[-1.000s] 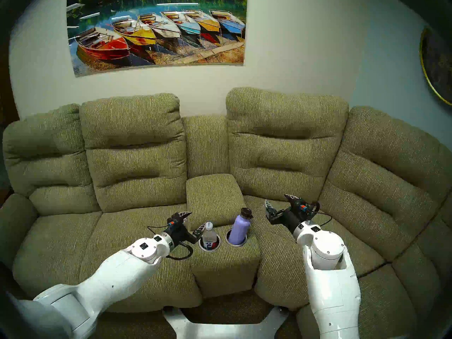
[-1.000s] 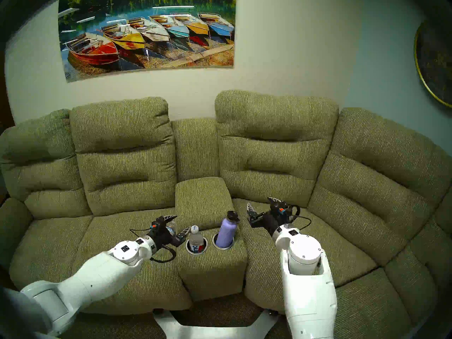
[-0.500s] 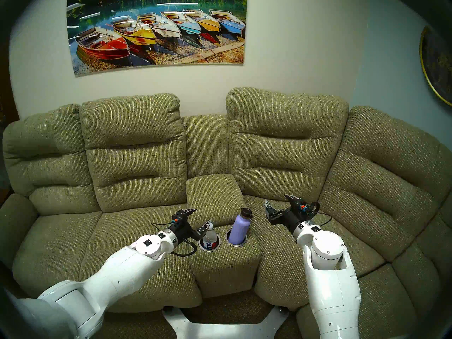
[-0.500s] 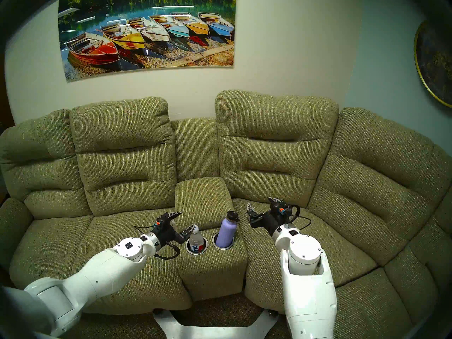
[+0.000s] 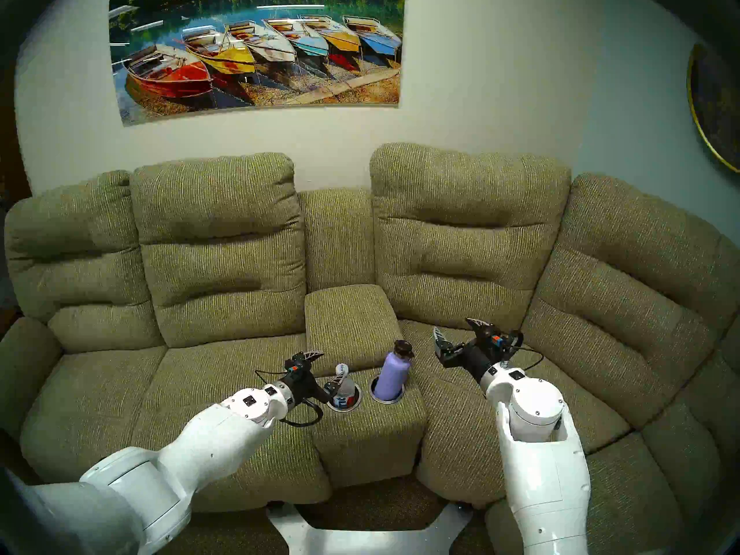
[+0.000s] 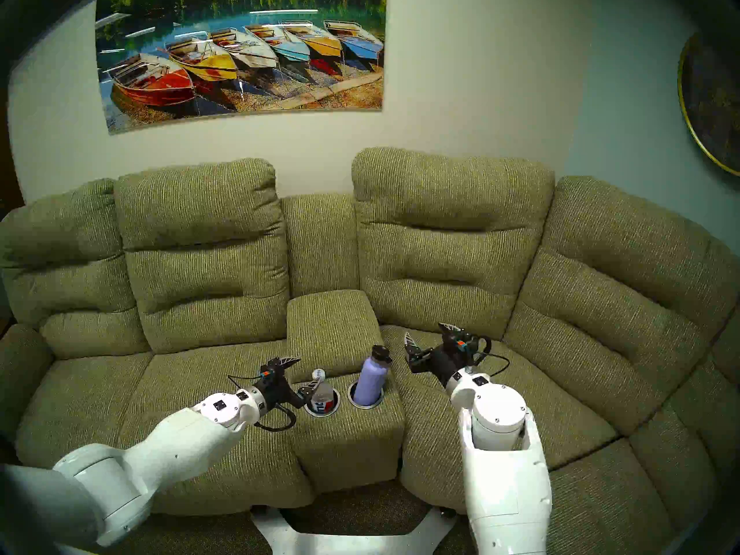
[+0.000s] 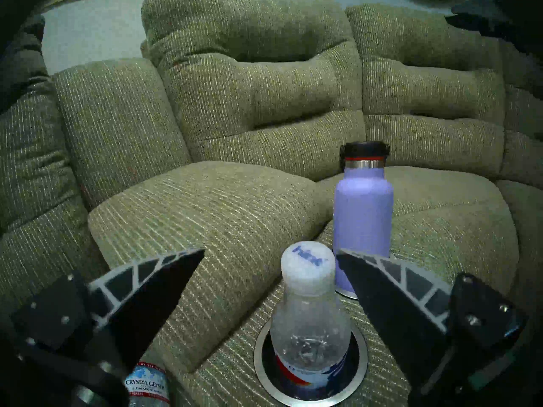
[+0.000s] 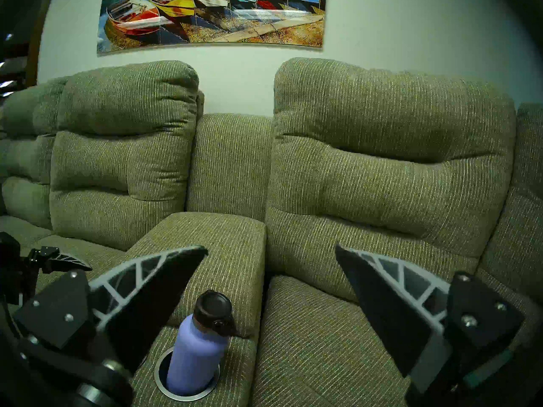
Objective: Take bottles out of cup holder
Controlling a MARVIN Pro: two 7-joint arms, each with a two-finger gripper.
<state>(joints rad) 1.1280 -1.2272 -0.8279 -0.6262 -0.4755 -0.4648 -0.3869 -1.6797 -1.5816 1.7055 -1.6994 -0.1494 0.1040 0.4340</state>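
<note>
- We look at the olive fabric sofa console (image 5: 368,422), and both bottles are seated in the cup holder, so nothing is out yet.
- The clear plastic bottle with the white "hint" cap (image 7: 308,315) stands upright in the left silver-rimmed black well (image 7: 261,365); only its upper body and cap rise above the rim.
- The lavender metal bottle with the black loop cap (image 5: 394,372) stands in the right silver-rimmed well (image 5: 387,400), most of it showing above the rim.
- Our left gripper (image 7: 270,268) is spread wide around the clear bottle's cap, holding nothing; one finger (image 7: 390,286) sits just beside the neck, and we cannot tell whether it touches.
- The other finger (image 7: 152,283) is well off to the side, so the bottle is off-centre in the gap.
- Our right gripper (image 8: 271,268) hangs wide open and empty over the seat, near the lavender bottle but apart from it.
- A slimmer crinkled clear water bottle with a Crystal Geyser label (image 7: 147,386) lies beside the console, under our left gripper; it is not ours to lift.
- We judge this the first grasp: closing, lifting and setting down both bottles all remain.
</note>
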